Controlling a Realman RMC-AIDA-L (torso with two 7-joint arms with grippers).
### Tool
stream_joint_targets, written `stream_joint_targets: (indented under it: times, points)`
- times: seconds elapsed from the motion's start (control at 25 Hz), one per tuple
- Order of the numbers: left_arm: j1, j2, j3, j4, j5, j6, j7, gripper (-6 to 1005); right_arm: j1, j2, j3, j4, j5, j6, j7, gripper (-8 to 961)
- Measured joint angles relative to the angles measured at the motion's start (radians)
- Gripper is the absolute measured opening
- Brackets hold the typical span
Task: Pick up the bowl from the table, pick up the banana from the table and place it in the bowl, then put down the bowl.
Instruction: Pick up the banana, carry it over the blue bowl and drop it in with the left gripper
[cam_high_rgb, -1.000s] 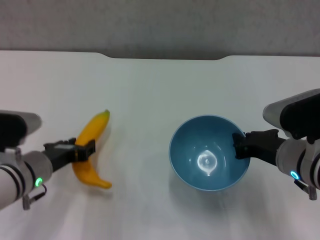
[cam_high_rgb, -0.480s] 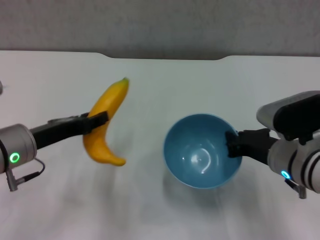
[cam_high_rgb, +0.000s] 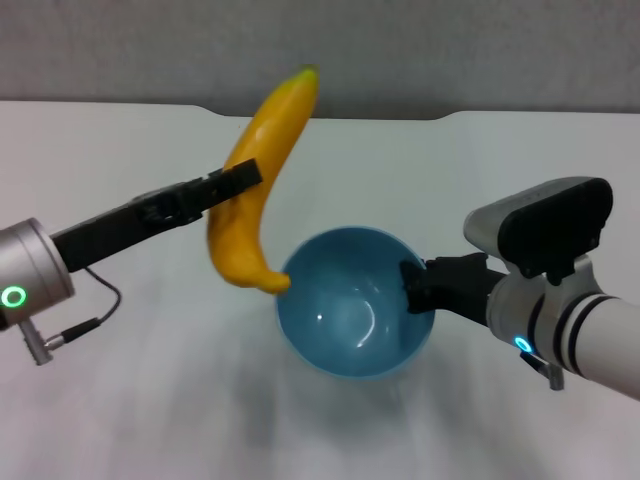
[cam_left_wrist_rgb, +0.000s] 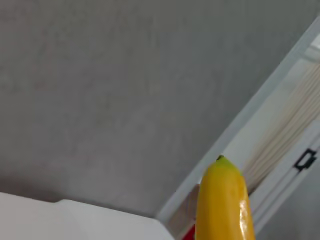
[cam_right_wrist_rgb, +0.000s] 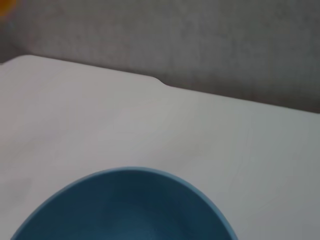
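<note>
Head view shows the banana pinched mid-length by the left gripper, nearly upright, lower end just at the rim of the bowl (clamped at its right rim by the right gripper, above the table), so released now it could tip out.

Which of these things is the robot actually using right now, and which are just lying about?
In use:
- banana, held up by the left gripper, its lower end at the bowl's rim
- bowl, gripped at its rim by the right gripper
- table, the white surface underneath

Lying about:
- nothing loose on the table; only the grey wall behind
</note>
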Motion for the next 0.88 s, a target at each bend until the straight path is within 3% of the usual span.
stream_joint_targets:
  times: [0.48, 0.88]
  points:
    - [-0.095, -0.005, 0.008, 0.196, -0.046, -0.079, 0.04, 577, 0.013, 0.001, -0.007, -0.027, 0.011, -0.037, 0.006, 75]
    - [-0.11, -0.006, 0.022, 0.254, -0.09, -0.08, 0.104, 594, 0.011, 0.001, -0.009, -0.044, 0.061, -0.065, 0.006, 78]
